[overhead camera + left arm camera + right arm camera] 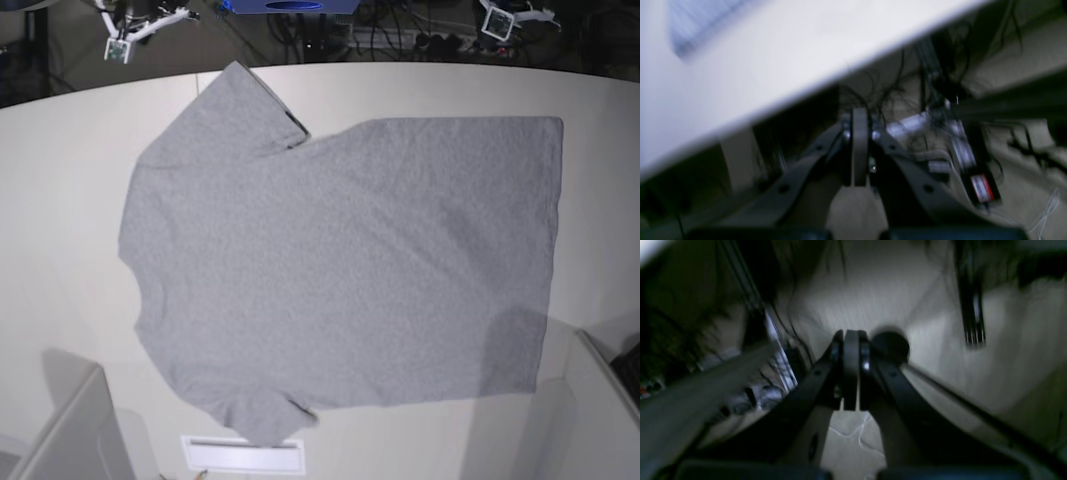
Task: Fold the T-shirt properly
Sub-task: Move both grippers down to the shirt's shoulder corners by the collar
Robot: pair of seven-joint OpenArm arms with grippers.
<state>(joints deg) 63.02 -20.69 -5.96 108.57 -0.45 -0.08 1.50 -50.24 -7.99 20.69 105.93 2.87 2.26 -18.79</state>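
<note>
On the pale table [60,200], the grey T-shirt [340,260] is laid flat, plain side up, neckline toward the left of the base view. Both grippers — left gripper [859,113] and right gripper [850,335] — are seen pressed together, holding nothing, off the table.

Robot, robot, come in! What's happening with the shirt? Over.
Left gripper shut, empty. Right gripper shut, empty. T-shirt spread flat on table, unfolded. Nothing blocking.

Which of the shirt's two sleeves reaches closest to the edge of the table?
The upper sleeve of the T-shirt, in the base view: its tip reaches the far table edge. The lower sleeve stops short of the near edge.
</note>
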